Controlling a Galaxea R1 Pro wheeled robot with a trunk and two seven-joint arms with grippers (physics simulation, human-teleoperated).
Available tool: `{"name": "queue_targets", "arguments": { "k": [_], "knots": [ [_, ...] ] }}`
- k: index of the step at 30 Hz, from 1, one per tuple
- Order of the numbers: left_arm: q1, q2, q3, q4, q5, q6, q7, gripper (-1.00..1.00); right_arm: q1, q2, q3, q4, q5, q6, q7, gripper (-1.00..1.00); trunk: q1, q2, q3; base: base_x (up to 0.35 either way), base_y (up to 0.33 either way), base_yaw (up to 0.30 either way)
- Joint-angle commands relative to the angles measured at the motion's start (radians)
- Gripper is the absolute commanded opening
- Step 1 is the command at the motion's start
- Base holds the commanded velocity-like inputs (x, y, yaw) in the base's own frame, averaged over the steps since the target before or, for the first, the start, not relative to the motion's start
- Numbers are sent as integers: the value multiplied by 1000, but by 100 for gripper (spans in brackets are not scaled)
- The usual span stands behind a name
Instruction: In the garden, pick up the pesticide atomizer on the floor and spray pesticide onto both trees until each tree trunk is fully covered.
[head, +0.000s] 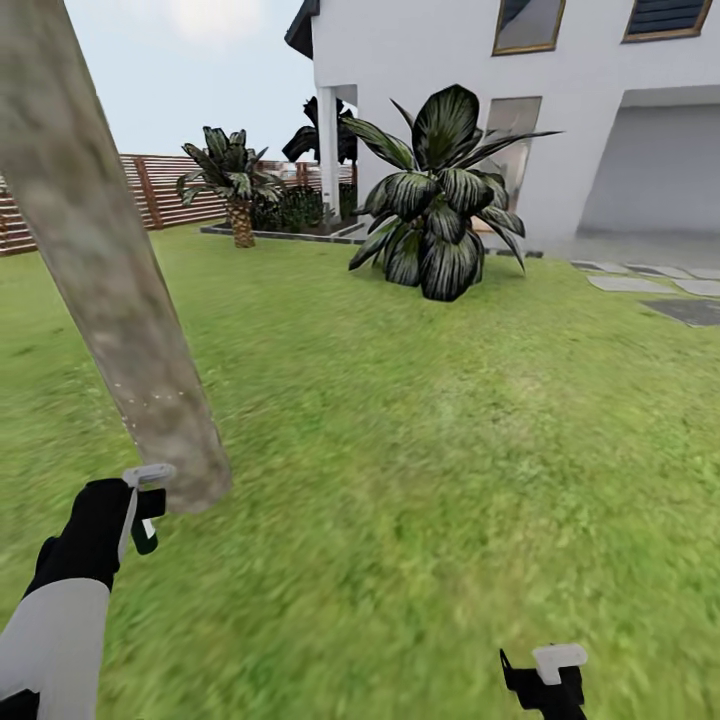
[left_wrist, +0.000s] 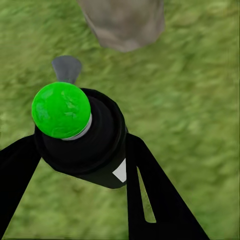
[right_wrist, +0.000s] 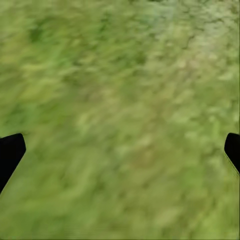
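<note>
Where wrist looks, green-topped atomizer (left_wrist: 82, 137).

Tree trunk (head: 110, 290) blocks left claw (head: 145, 510); grass (head: 420, 450) rightward open

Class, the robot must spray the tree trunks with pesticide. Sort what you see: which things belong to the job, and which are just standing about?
For the job:
pesticide atomizer, held in the left hand
tree trunk

Standing about:
broad-leaved plant
small palm
fence
house
stepping stones

Left tool (left_wrist: 82, 150) clamped — right tool (right_wrist: 120, 150) spread.
</note>
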Motion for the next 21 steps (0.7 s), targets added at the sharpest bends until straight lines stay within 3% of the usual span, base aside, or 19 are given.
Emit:
{"name": "queue_targets", "arguments": {
  "k": [1,12,18,21],
  "knots": [
    [-1,-1,1,-1,-11,3,-9,-100,0,0,-6,1,11,-3,-5,100,0,0,-1,180,-247,256],
    [0,-1,5,5,-14,0,-7,-100,0,0,-6,0,11,-3,-5,100,0,0,-1,226,-177,43],
    [26,-9,-1,12,-12,-3,3,-100,0,1,-6,1,11,-3,-6,100,0,0,-1,16,-7,250],
    [29,-14,-1,23,-10,-63,5,-100,0,0,-6,1,11,-2,-6,100,0,0,-1,32,0,275]
  ]
}}
